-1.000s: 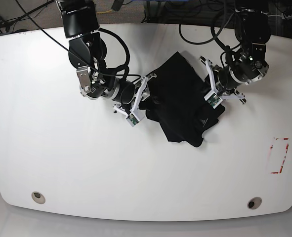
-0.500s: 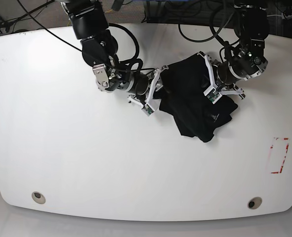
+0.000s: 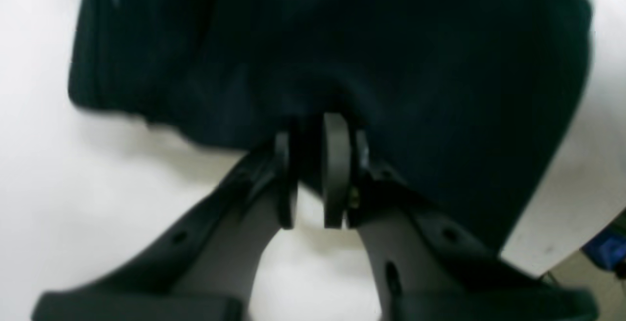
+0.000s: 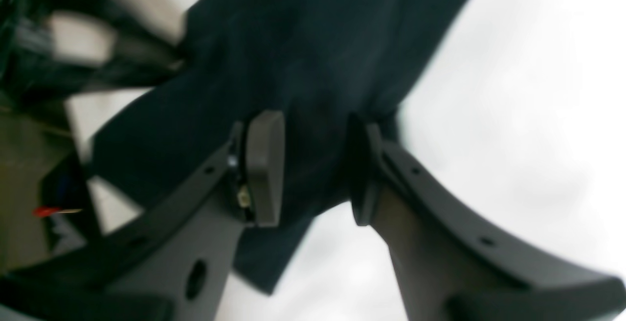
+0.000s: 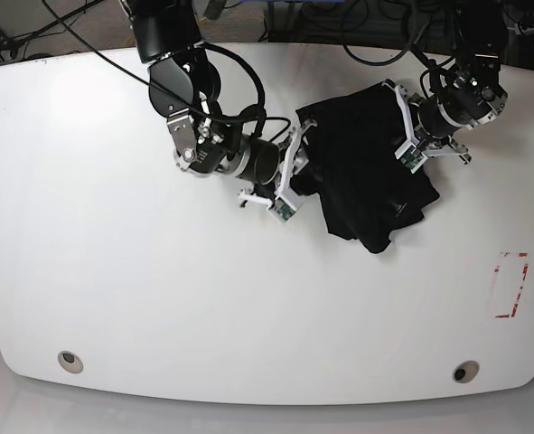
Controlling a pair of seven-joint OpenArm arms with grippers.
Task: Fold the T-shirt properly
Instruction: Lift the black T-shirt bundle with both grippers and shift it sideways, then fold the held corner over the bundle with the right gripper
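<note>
The black T-shirt (image 5: 361,158) lies bunched and crumpled on the white table (image 5: 158,298), right of centre toward the back. My left gripper (image 5: 407,137) is at its right edge. In the left wrist view the gripper (image 3: 313,127) is nearly closed on a pinched fold of the T-shirt (image 3: 342,42). My right gripper (image 5: 294,172) is at the shirt's left edge. In the right wrist view, which is blurred, the gripper (image 4: 313,135) holds a thick bunch of the T-shirt (image 4: 318,42) between its fingers (image 4: 264,164).
A red-outlined rectangle (image 5: 510,285) is marked near the table's right edge. Two round holes (image 5: 68,361) (image 5: 465,372) sit near the front edge. Cables hang behind the back edge, close to both arms.
Both grippers have moved right and toward the back with the shirt between them. The shirt has shifted the same way and bunched more compactly.
</note>
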